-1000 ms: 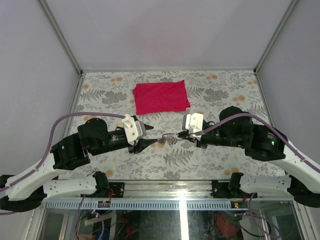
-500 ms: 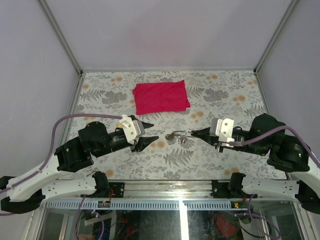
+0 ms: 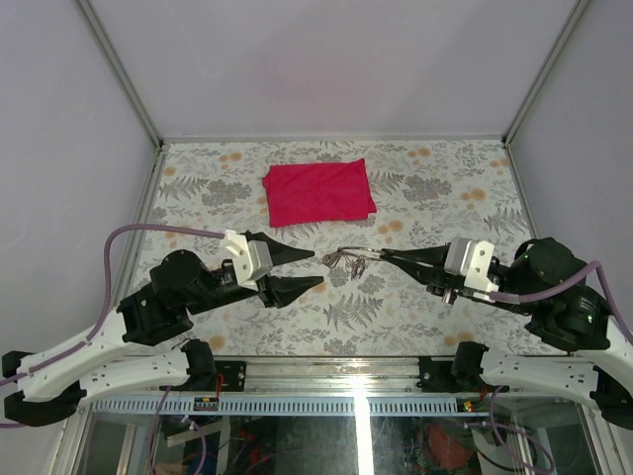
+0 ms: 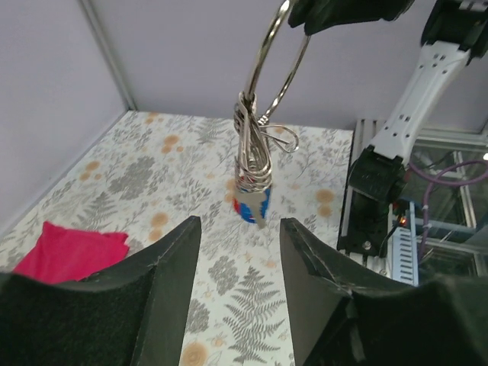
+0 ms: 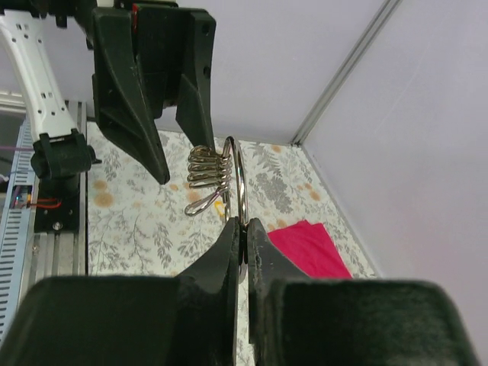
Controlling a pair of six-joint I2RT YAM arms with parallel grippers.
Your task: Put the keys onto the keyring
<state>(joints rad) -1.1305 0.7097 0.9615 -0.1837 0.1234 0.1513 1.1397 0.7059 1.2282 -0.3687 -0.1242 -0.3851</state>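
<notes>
My right gripper (image 3: 380, 256) is shut on the thin silver keyring (image 3: 358, 254) and holds it above the table. In the right wrist view the keyring (image 5: 237, 179) stands upright in the closed right gripper (image 5: 242, 226), with a stack of small silver loops (image 5: 210, 171) hanging on it. In the left wrist view the keyring (image 4: 276, 53) hangs from the right fingertips, and keys (image 4: 252, 206) with blue and red heads dangle below it. My left gripper (image 3: 315, 269) stands open a little to the left of the keys (image 3: 336, 261), holding nothing. Its fingers (image 4: 164, 290) frame the hanging bunch.
A folded red cloth (image 3: 318, 191) lies on the fern-patterned table (image 3: 435, 178) behind the grippers. Grey walls close the table on three sides. The right arm's base and cable rail (image 4: 377, 198) stand at the near edge.
My right gripper has drawn back to the right and lifted the keyring with the keys higher. My left gripper still stands open left of the bunch.
</notes>
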